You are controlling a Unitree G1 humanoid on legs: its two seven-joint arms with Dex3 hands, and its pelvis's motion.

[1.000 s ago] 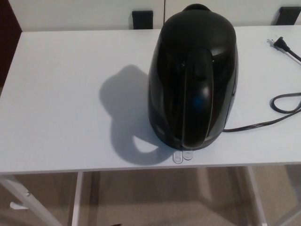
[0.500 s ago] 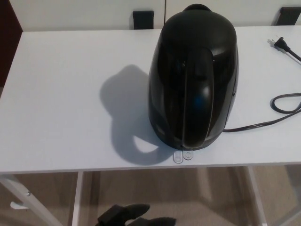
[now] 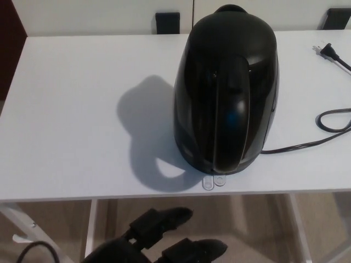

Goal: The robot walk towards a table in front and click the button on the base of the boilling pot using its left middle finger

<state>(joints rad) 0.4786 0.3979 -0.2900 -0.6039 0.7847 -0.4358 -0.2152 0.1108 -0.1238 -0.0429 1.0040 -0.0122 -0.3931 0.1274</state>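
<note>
A glossy black boiling pot point(image 3: 226, 87) stands on the white table point(image 3: 71, 120), its handle facing me. At the foot of its base, near the table's front edge, sit two small clear buttons point(image 3: 213, 181). My left hand point(image 3: 164, 238) shows at the bottom of the head view, below the table's front edge and to the left of the buttons. Its black fingers point(image 3: 167, 219) are spread apart, pointing right and up, holding nothing. The right hand does not show.
A black power cord point(image 3: 323, 129) runs from the pot's base to the right, loops, and ends in a plug point(image 3: 324, 50) at the far right. White table legs point(image 3: 90, 230) stand below the front edge. Two dark blocks point(image 3: 165, 23) sit behind the table.
My left hand has risen from the bottom edge into view, its fingers now reaching closer to the table's front edge. The pot and cord have not moved.
</note>
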